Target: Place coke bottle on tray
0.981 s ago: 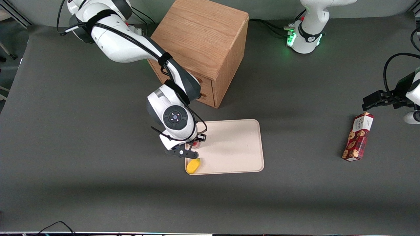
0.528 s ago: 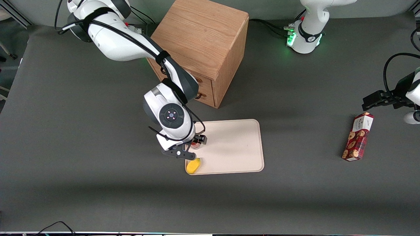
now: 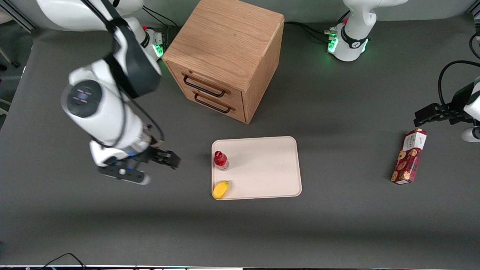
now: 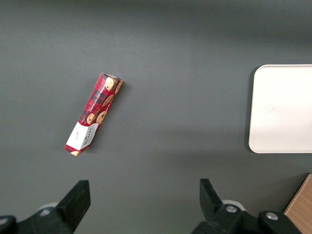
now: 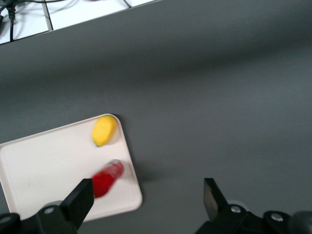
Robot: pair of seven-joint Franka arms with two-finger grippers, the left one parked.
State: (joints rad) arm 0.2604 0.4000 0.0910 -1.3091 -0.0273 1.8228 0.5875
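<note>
Red bottle (image 3: 221, 160) standing on tray (image 3: 270, 168).
End effector (image 3: 165, 159) hanging released, well apart toward the working arm's end; retreating should be avoiding bumps.

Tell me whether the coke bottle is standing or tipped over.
Standing: the coke bottle sits upright on the tray, red cap on top. The open claw hangs away, over bare table.

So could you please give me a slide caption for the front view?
Coke bottle upright on the tray beside a yellow fruit; open gripper clear of it, above the table.
</note>
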